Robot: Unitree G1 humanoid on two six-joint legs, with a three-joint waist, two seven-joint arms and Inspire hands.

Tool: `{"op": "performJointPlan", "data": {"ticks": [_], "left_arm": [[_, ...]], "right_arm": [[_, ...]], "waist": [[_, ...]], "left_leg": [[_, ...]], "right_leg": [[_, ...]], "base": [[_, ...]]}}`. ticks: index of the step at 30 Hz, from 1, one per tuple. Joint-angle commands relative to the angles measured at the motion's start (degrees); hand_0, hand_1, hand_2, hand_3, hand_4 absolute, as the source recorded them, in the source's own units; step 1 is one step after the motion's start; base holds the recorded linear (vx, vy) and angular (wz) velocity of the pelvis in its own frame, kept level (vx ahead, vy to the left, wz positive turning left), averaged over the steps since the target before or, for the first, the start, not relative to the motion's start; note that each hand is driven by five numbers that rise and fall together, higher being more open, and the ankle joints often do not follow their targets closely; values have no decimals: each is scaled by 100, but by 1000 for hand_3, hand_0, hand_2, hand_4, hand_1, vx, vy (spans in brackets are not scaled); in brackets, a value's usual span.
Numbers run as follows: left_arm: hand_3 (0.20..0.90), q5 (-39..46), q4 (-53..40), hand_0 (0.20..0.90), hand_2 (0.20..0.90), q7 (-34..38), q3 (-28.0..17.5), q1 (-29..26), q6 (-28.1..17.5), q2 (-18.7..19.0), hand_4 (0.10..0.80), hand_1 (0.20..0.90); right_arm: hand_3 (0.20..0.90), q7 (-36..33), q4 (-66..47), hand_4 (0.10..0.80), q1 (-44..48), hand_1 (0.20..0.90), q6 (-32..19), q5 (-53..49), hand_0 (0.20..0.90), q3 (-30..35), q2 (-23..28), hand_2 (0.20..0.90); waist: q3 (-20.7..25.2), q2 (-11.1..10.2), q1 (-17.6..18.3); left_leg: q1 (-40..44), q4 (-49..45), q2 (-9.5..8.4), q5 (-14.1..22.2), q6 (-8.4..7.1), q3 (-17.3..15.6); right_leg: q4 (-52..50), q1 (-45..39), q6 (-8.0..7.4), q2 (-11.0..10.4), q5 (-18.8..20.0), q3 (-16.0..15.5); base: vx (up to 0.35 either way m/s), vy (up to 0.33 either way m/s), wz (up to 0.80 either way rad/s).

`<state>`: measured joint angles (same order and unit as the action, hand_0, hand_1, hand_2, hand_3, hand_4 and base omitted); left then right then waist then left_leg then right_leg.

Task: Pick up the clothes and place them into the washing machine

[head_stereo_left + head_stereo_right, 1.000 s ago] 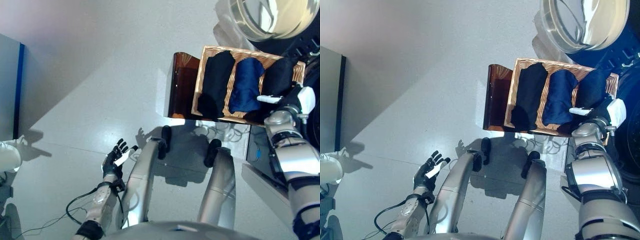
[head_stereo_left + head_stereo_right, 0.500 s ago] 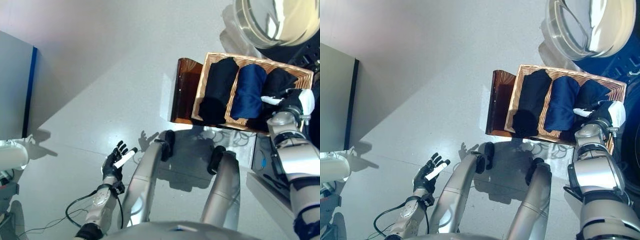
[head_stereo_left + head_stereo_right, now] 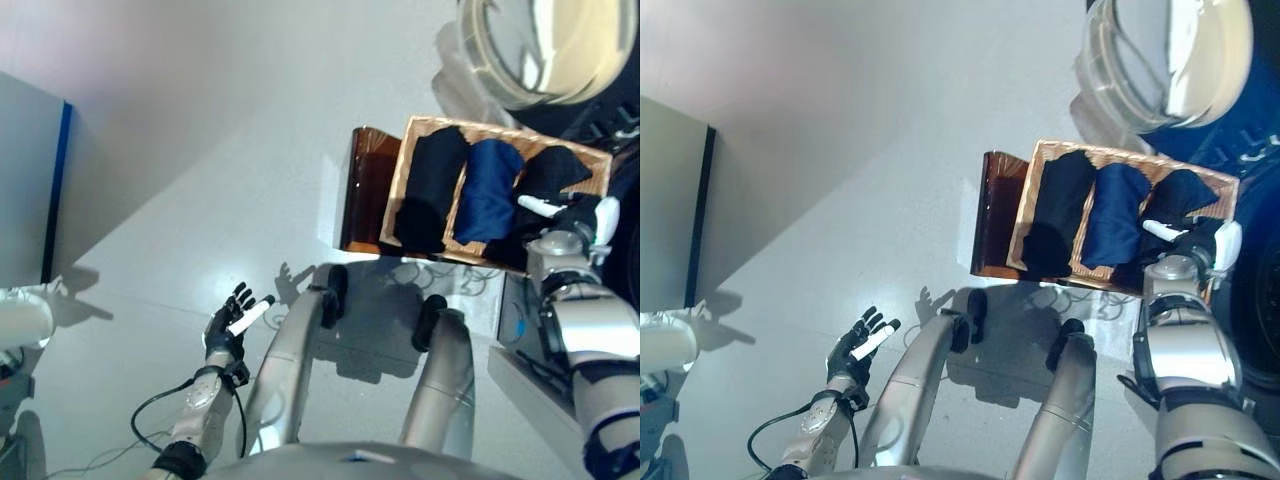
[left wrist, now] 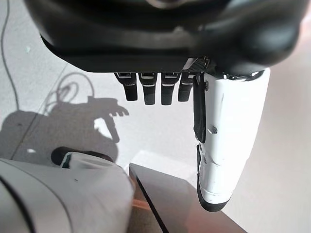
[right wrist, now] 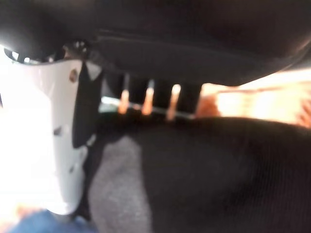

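A wicker basket (image 3: 500, 127) stands on a brown stool (image 3: 365, 190) and holds three folded garments side by side. They are a black one (image 3: 428, 185), a blue one (image 3: 488, 190) and another black one (image 3: 552, 172) on the right. My right hand (image 3: 575, 215) rests on the right black garment (image 5: 218, 170) at the basket's near right corner. It is closed: its fingers grip the cloth and its white thumb (image 5: 53, 131) sticks out beside them. My left hand (image 3: 228, 330) hangs open and empty low on the left above the floor.
The washing machine's round glass door (image 3: 530, 50) stands open just beyond the basket at the upper right. A grey panel with a blue edge (image 3: 30, 190) stands at the far left, with a white object (image 3: 20, 320) below it. Bare grey floor lies between the panel and the stool.
The whole view has shifted a little as the camera moved. My right hand stays on the right black garment, slightly further in from the basket's edge. The left hand has not moved.
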<state>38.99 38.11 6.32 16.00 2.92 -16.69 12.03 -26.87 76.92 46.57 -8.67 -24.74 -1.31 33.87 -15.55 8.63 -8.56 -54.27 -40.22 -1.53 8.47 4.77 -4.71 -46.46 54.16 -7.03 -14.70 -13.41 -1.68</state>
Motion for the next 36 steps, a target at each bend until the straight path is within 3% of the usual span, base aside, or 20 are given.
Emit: {"op": "performJointPlan", "data": {"ticks": [1,11,15,16,17,19,26,31,36], "left_arm": [[900,81,82,900,900,34,-403,-116,-323,253,800,900],[900,107,333,900,900,-120,-571,-151,-319,237,800,900],[900,174,379,900,900,-152,-626,-175,-332,198,800,900],[900,185,436,900,900,-155,-616,-202,-312,176,800,900],[900,247,560,900,900,-163,-595,-235,-238,69,800,900],[900,310,630,900,900,-205,-579,-252,-190,17,800,900],[900,441,568,900,900,-266,-436,-254,-197,-160,800,900],[900,402,535,900,900,-284,-360,-173,-211,-194,800,900],[900,367,592,900,900,-298,-314,-127,-245,-169,800,900]], "right_arm": [[200,43,-404,300,40,200,-770,-764,200,334,300,200],[200,417,-813,300,-435,200,-1081,-1377,200,659,134,200],[200,748,-1097,300,-627,200,-1499,-2553,200,1156,-207,200],[200,918,-1163,300,-644,200,-1672,-3143,200,1403,-378,200],[200,1226,-1260,300,-696,200,-1970,-4317,200,1894,-874,200],[200,1605,-1256,300,-851,200,-2003,-5050,200,2105,-1202,200],[200,2073,-1364,300,-925,200,-2206,-6059,200,2315,-1798,200],[200,2189,-1482,300,-807,200,-2444,-6303,200,2500,-1836,200],[200,1905,-1350,300,-420,200,-2632,-6109,200,2633,-1287,200]], "waist": [[-126,-205,79],[-68,-381,245],[-63,-381,272],[-45,-381,274],[4,-355,271],[21,-349,279],[24,-228,310],[41,-105,286],[92,47,239]], "left_leg": [[591,289,295,-34,-692,243],[1437,1149,281,-325,-833,228],[1675,1464,280,-428,-865,214],[1754,1564,279,-451,-872,213],[1879,1705,283,-484,-868,228],[1971,1790,278,-503,-873,248],[1971,1804,272,-497,-877,233],[1907,1798,279,-500,-882,230],[1753,1723,260,-458,-869,223]], "right_leg": [[1286,-693,23,29,1076,147],[2248,-1548,-66,42,1449,66],[2545,-1769,-98,32,1554,23],[2623,-1836,-107,39,1560,19],[2725,-1952,-126,50,1577,8],[2777,-2019,-134,45,1603,8],[2710,-1971,-121,52,1536,50],[2676,-1885,-129,53,1503,79],[2506,-1648,-129,46,1427,141]], "base": [[-49,-17,-24],[50,-25,-8],[31,-13,-5],[92,-27,-8],[98,-21,-8],[76,-12,-5],[11,-2,-2],[0,0,0],[-2,13,1]]}}
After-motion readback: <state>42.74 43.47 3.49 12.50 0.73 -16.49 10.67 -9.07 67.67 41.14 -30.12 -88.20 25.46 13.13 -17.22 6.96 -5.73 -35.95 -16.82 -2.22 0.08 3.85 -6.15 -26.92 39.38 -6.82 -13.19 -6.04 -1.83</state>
